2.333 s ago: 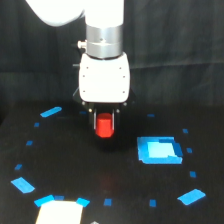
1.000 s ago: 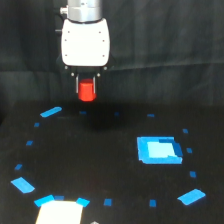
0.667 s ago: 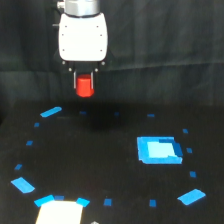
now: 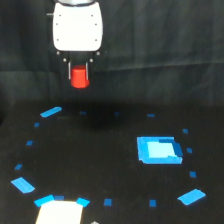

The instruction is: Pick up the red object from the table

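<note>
The hand (image 4: 79, 75) is gripping the red object (image 4: 79, 79) between its fingers, carrying it well above the counter (image 4: 110, 165). The pick-up is looking essentially done. To finish well, the grip should be staying firm and the hold steady, since the blue patch (image 4: 157, 150) is lying far below the hand and off to the exterior view's right.

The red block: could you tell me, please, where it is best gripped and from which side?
Grip the red block across its upright side walls, coming from straight above. The gripper shows this: its two fingers hang down on either side of the chunky body, holding it clear above the table.
</note>
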Motion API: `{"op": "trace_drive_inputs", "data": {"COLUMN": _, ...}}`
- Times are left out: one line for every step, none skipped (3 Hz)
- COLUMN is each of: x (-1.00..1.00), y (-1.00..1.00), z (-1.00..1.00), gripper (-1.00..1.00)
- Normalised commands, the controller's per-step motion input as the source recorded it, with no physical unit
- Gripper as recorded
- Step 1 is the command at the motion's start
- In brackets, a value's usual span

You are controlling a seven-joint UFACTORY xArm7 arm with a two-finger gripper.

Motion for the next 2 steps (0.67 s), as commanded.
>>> {"op": "trace_drive_inputs", "data": {"x": -0.26, "y": -0.01, "z": 0.46, "gripper": -0.95}}
{"op": "trace_drive_inputs", "data": {"x": -0.25, "y": -0.15, "z": 0.07, "gripper": -1.00}}
